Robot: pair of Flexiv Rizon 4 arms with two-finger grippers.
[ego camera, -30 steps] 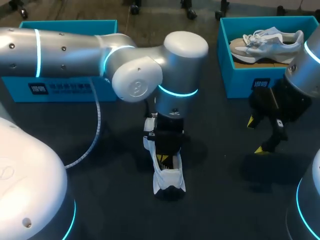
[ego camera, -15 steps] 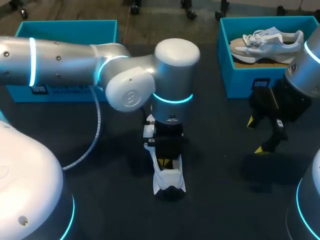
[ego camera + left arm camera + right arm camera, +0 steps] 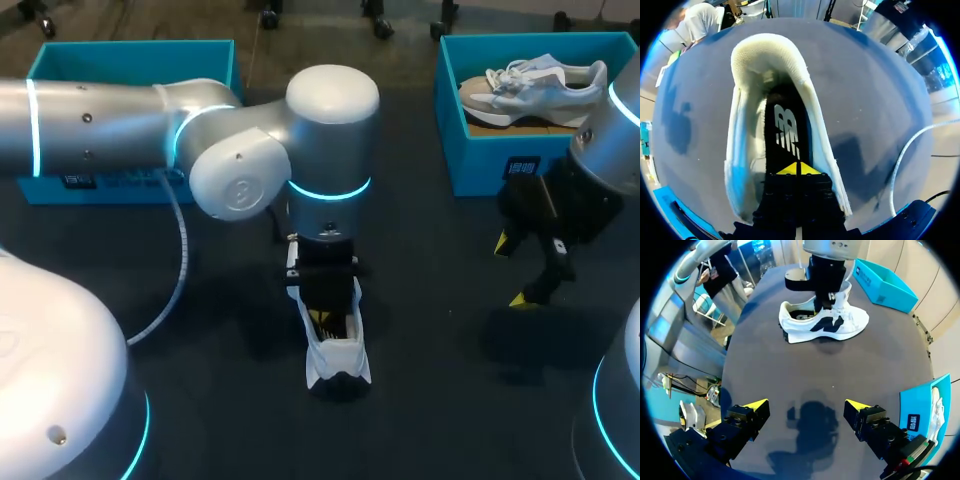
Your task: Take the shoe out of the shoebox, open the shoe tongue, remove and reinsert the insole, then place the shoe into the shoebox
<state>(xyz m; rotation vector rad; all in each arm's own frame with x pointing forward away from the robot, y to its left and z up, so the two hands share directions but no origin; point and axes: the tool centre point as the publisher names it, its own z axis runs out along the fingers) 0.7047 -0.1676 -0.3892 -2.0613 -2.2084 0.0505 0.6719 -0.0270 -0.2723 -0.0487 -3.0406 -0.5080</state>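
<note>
Shoebox [image 3: 130,52] well apart from L gripper [image 3: 799,169]. Its yellow tips are pressed together, w/ gripper inside white shoe [image 3: 338,355] on surface [image 3: 430,400], right over black insole [image 3: 785,130]. R gripper [image 3: 806,403] spread wide, nothing between, shoe well ahead of it.

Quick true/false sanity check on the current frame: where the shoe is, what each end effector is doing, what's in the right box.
1. The white sneaker stands on the dark table, not in a box. True.
2. The right end effector grips that sneaker. False: it is open, empty and apart from it.
3. The left end effector has its yellow tips together inside the shoe's opening, over the black insole. True.
4. The teal cardboard box on the right is empty. False: a beige-and-white sneaker lies in it.
</note>
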